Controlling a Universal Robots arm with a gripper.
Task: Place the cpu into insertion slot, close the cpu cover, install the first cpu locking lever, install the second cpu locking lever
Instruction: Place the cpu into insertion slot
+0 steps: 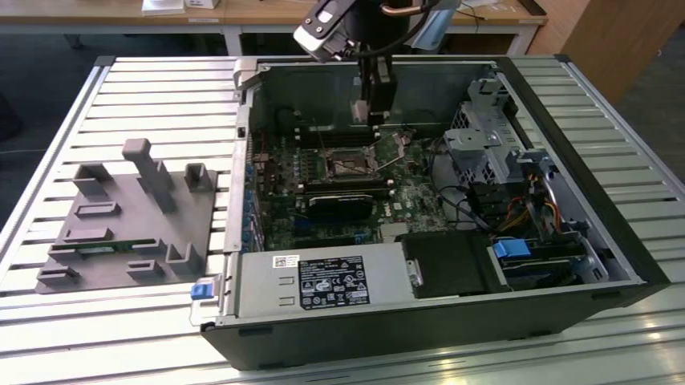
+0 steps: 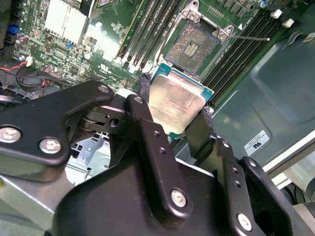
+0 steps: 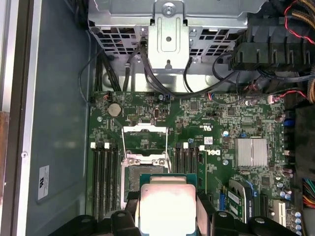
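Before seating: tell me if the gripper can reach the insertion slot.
Probably yes: the cpu cover stands open, the insertion slot lies bare, nothing between it and the gripper holding the cpu.

Exterior view high, oblique, both wrist views near insertion slot [image 2: 196, 45]

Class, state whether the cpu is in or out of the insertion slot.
Out. In the second wrist view the hand grips the cpu clear of the insertion slot, whose contacts lie bare.

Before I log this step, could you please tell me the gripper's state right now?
Gripper: shut on the cpu, which is not yet in the insertion slot.
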